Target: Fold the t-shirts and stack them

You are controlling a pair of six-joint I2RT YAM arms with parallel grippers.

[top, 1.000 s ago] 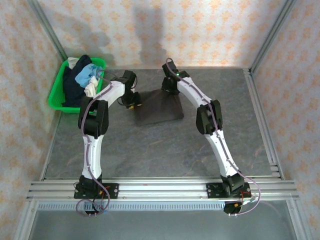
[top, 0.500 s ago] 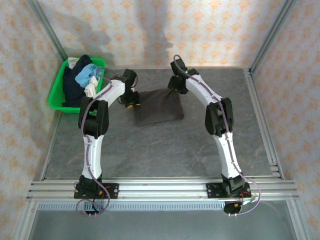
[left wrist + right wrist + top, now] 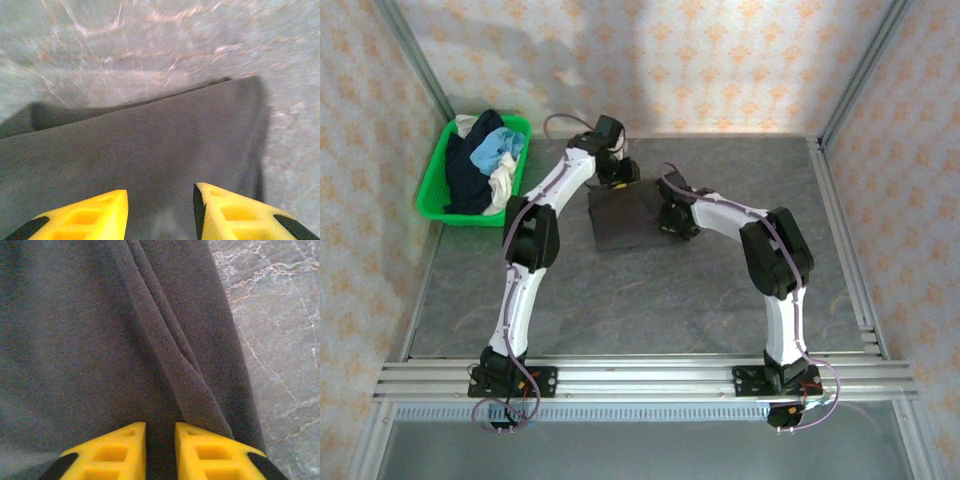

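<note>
A dark brown-grey t-shirt (image 3: 625, 220) lies folded flat in the middle of the table. My left gripper (image 3: 618, 172) hangs over its far edge; in the left wrist view the left gripper (image 3: 160, 200) is open, with the t-shirt (image 3: 150, 135) flat beneath the gap. My right gripper (image 3: 675, 215) is down on the shirt's right edge. In the right wrist view the right gripper (image 3: 160, 432) has its jaws nearly together on the t-shirt (image 3: 75, 340), beside a raised fold (image 3: 170, 355). More t-shirts (image 3: 480, 165), navy, light blue and cream, are piled in the basket.
The green plastic basket (image 3: 432, 200) stands at the far left corner of the grey stone-patterned table (image 3: 650, 290). Metal frame rails run along the right side (image 3: 845, 250) and the near edge. Papered walls close the back and sides.
The left gripper moved from the shirt's left edge to its far edge. The right gripper came from the far right corner down onto the right edge, and its jaws narrowed.
</note>
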